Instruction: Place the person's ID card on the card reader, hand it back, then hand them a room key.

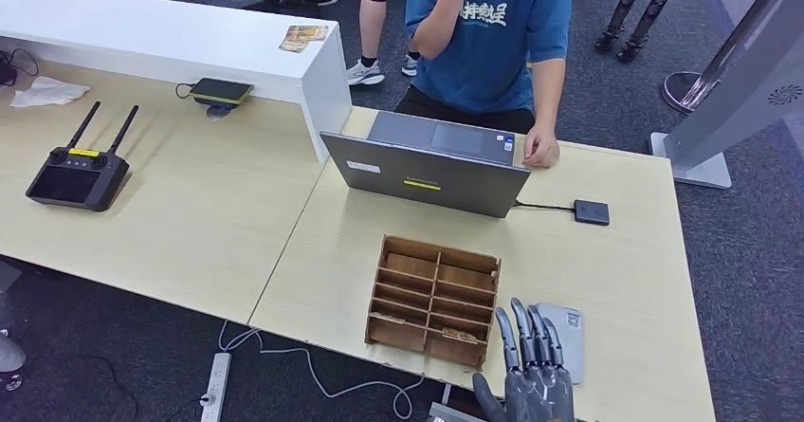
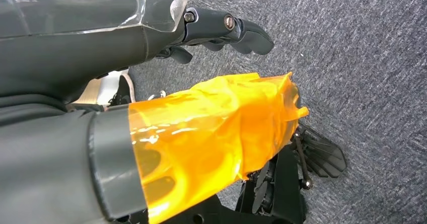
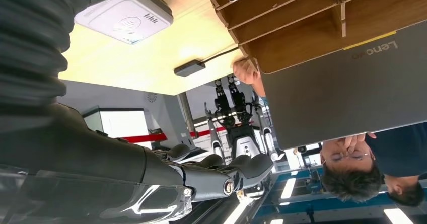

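The right hand (image 1: 527,376) is raised at the near edge of the light wooden counter (image 1: 626,280), with nothing in its fingers. Directly before it lies the white flat card reader (image 1: 567,332); a little to its left stands the brown wooden compartment box (image 1: 434,299). Beyond, the grey open laptop (image 1: 427,171) leaves the way open toward the person's hand (image 1: 540,149). Bare counter lies to the right, around the small black square device (image 1: 591,212).
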{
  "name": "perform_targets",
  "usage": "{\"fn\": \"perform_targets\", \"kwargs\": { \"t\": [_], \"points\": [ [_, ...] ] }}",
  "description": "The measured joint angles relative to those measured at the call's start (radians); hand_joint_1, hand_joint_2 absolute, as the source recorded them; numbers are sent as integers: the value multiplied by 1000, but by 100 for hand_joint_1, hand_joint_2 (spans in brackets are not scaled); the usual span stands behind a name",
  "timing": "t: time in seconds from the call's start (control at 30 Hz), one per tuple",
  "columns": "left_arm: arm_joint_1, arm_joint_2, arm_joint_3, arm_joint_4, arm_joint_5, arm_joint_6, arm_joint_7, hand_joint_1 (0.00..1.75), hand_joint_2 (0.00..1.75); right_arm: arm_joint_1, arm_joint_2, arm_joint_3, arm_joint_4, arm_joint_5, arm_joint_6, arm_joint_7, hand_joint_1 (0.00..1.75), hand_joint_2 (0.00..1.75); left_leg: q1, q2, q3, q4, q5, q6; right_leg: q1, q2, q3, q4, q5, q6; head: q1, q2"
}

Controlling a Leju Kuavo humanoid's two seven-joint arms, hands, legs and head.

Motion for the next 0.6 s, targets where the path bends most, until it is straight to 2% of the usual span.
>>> {"fn": "perform_targets", "kwargs": {
  "t": [0.6],
  "points": [
    [0, 0, 0, 0, 3, -1, 0, 0, 0, -62, -35, 91, 60, -4, 0, 72, 0, 175, 0, 1, 0, 0, 0, 0, 0, 1, 0, 0, 0, 0, 0, 0]
  ]
}}
